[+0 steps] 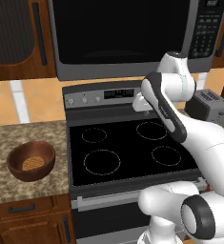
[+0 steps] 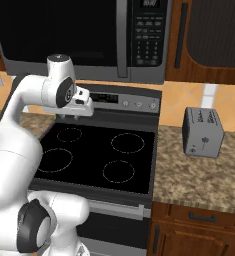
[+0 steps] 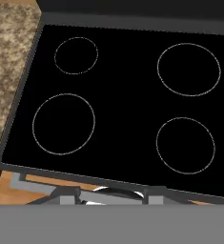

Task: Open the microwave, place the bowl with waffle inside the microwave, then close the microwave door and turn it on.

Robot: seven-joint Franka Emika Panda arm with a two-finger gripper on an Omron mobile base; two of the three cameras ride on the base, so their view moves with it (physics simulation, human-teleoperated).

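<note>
The microwave [image 1: 118, 33] hangs above the stove with its door [image 2: 54, 30] shut; a vertical handle bar [image 2: 121, 37] and a keypad [image 2: 150, 35] sit at its right. The bowl with waffle [image 1: 31, 160], dark reddish-brown with a golden waffle [image 1: 32, 164] inside, rests on the counter left of the stove. My gripper [image 1: 141, 105] [image 2: 81, 111] hovers over the back of the stove, below the microwave, pointing down. In the hand view my gripper [image 3: 112, 193] stands open, with nothing between its fingertips [image 3: 70, 193].
A black-topped stove [image 1: 132, 147] [image 3: 123, 105] with several ring burners lies under the hand. A grey toaster [image 2: 203, 132] [image 1: 208, 107] stands on the granite counter [image 2: 199, 180] at the right. Wooden cabinets [image 1: 18, 33] flank the microwave.
</note>
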